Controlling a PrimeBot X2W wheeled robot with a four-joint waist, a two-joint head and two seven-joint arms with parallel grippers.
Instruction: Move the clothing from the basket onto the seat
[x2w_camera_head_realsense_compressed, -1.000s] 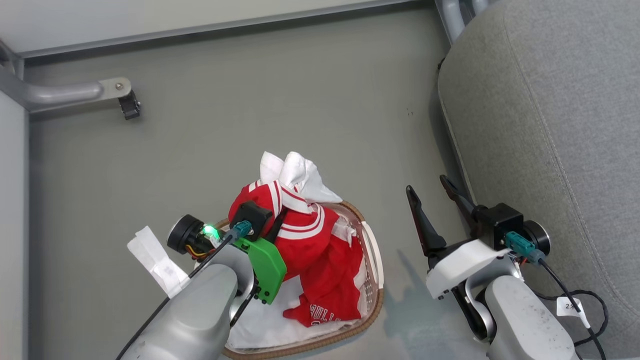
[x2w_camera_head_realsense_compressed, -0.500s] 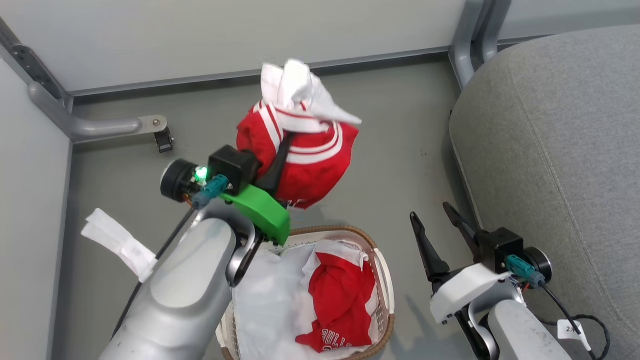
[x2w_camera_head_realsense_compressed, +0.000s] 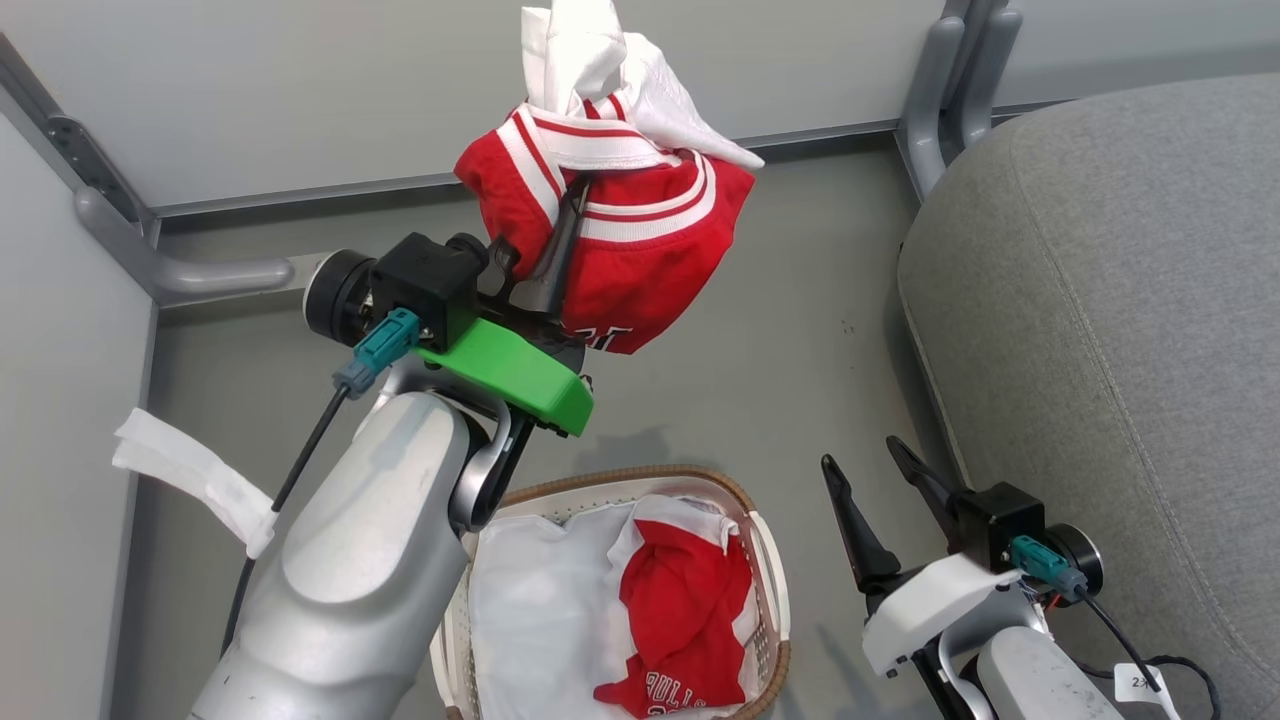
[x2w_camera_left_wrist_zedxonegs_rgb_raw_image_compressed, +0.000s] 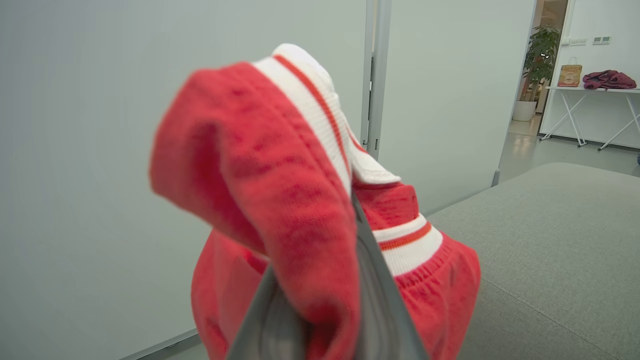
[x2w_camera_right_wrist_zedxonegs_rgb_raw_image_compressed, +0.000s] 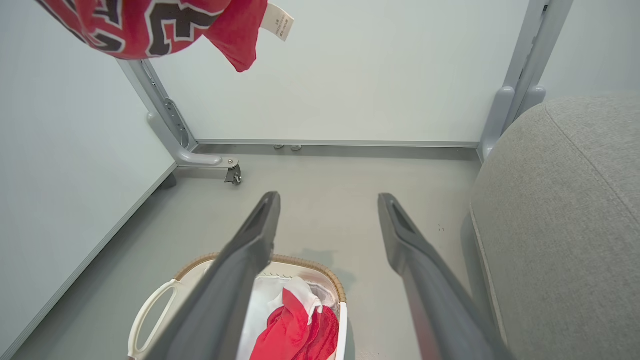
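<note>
Overhead, left fingers (x2w_camera_head_realsense_compressed: 553, 255) pinch clothing (x2w_camera_head_realsense_compressed: 650, 260), beneath, apparently lettering (x2w_camera_right_wrist_zedxonegs_rgb_raw_image_compressed: 165, 37)

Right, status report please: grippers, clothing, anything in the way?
Left gripper shut on red garment, raised clear of basket. Right gripper open, empty. Second red garment in basket. No obstacle seen toward seat.
</note>
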